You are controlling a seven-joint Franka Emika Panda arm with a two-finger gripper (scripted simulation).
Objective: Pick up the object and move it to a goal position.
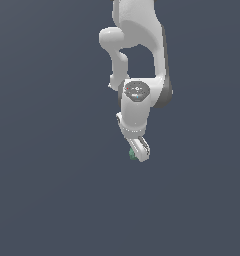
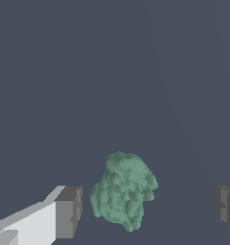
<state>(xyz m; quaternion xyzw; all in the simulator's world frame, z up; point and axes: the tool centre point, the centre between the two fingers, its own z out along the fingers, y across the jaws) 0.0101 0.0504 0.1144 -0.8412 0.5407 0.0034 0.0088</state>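
The object (image 2: 122,191) is a bumpy, mottled green lump, roughly round. In the wrist view it lies between my two grey fingertips, nearer one pad (image 2: 68,212) than the other pad (image 2: 225,206), with a gap on each side. My gripper (image 2: 145,210) stands open around it. In the exterior view the white arm reaches down from above, and only a small green edge of the object (image 1: 131,154) peeks out beside my gripper (image 1: 138,153), which hides the rest.
A plain dark grey-blue surface (image 1: 52,190) fills both views. Nothing else shows on it.
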